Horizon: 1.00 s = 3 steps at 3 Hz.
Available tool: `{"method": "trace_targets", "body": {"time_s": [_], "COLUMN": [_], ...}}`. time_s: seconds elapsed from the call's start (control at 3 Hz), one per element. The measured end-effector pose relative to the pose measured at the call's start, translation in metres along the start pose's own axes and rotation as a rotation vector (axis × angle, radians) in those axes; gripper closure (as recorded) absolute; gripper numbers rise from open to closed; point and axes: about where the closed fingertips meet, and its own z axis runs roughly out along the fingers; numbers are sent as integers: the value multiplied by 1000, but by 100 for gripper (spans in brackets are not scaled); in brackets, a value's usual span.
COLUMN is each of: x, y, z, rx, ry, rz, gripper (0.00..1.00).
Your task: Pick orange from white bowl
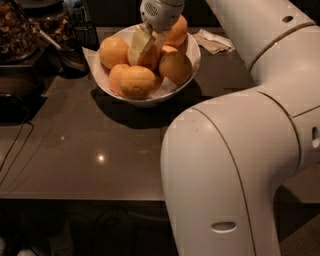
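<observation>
The white bowl [191, 66] stands at the back of the dark table and holds several oranges. One orange [136, 81] lies at the front, another orange [113, 51] at the left, and a brown fruit [175, 67] at the right. My gripper [149, 47] reaches down from above into the middle of the bowl, right against a middle orange [151, 59] that it partly hides. The white wrist [159, 11] sits just above it.
My large white arm [235, 150] fills the right half of the view. A dark glass jar [17, 27] and a dark holder with a utensil [75, 50] stand at the back left. A crumpled napkin [214, 41] lies at the back right. A cable [15, 145] runs along the left.
</observation>
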Motion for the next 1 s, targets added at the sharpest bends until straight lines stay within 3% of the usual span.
{"method": "trace_targets", "body": {"time_s": [0.33,0.67,1.0], "x": [-1,-1,-1], "y": [0,0,0], "z": [-1,2,2], "rx": [-1,-19,-19], "ry": [0,-1,-1], "rz": [0,2,2], "gripper": [38,47,66]}}
